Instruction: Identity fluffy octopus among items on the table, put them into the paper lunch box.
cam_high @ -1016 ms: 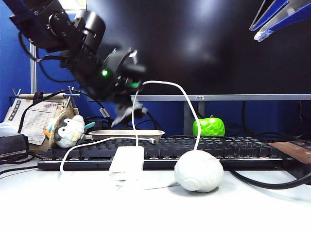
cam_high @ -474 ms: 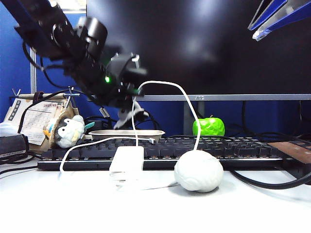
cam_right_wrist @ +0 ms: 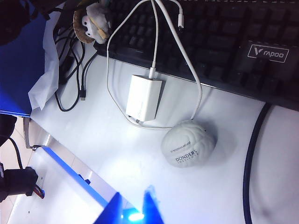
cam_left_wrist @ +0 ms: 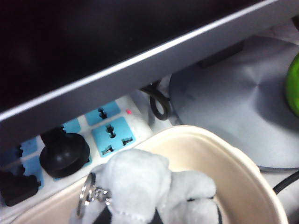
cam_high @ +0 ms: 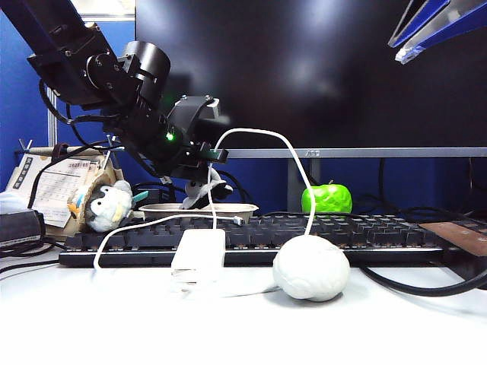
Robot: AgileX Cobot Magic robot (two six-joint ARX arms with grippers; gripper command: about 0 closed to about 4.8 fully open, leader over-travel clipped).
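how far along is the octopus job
Done: the fluffy octopus is picked up, shut in the left gripper, and hangs over the paper lunch box behind the keyboard. In hand: placing it inside; it looks just above the tray. Left: release it and back away. The right gripper is open and idle, above the brain ball.

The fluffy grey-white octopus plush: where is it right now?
In the exterior view the fluffy grey-white octopus plush hangs left of centre in the left gripper, just over the off-white paper lunch box behind the black keyboard.
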